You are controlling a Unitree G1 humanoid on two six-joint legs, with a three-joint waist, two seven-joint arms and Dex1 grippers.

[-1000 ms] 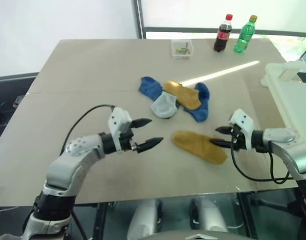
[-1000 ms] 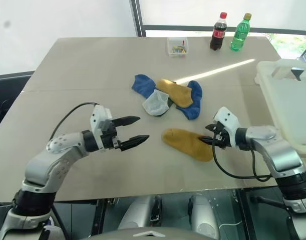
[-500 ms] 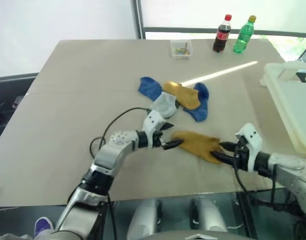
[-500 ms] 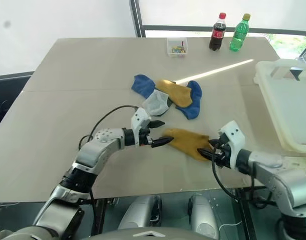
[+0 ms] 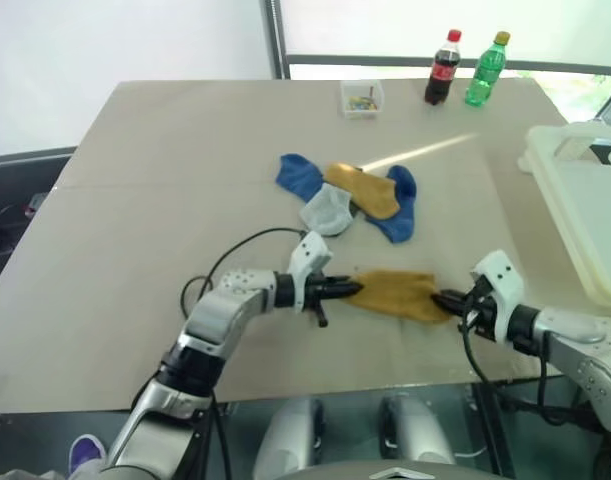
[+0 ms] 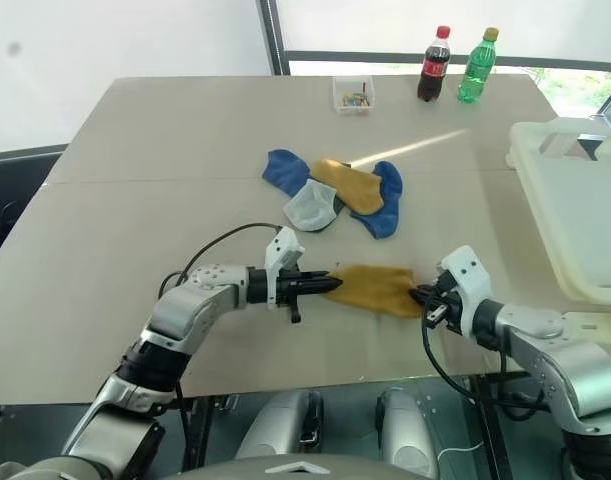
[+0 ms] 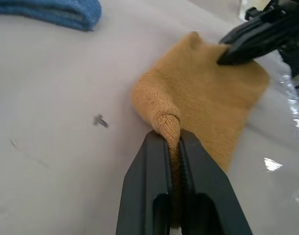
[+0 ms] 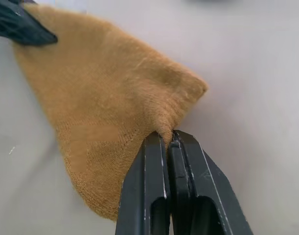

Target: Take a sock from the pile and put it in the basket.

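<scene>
We note the table [image 5: 165, 200], beige, carrying everything in view. At its right edge sits the basket [image 5: 575, 200], cream-white with a thick rim; only part of it shows, well apart from the socks. Near the table's middle lies the pile [image 5: 350, 200]: two blue socks, one pale grey and one mustard, overlapping. Nearer the robot, apart from the pile, a single mustard sock [image 5: 395, 295] lies stretched between the two arms. Our left gripper [image 5: 353, 289] points toward the right arm and is clamped on the sock's left end; in the left wrist view the black fingers [image 7: 149, 186] pinch a raised fold of the knit between them, with almost no gap. Our right gripper [image 5: 443, 300] points toward the left arm and is closed on the sock's right end; in the right wrist view its fingers [image 8: 149, 191] sit pressed together with a corner of the cloth caught at the tips. Whether the sock's middle rests on the table or hangs just off it, we cannot tell. At the far edge stand a cola bottle [image 5: 444, 67] and a green bottle [image 5: 487, 68] side by side, and to their left a small clear box [image 5: 362, 97] with coloured bits inside.
</scene>
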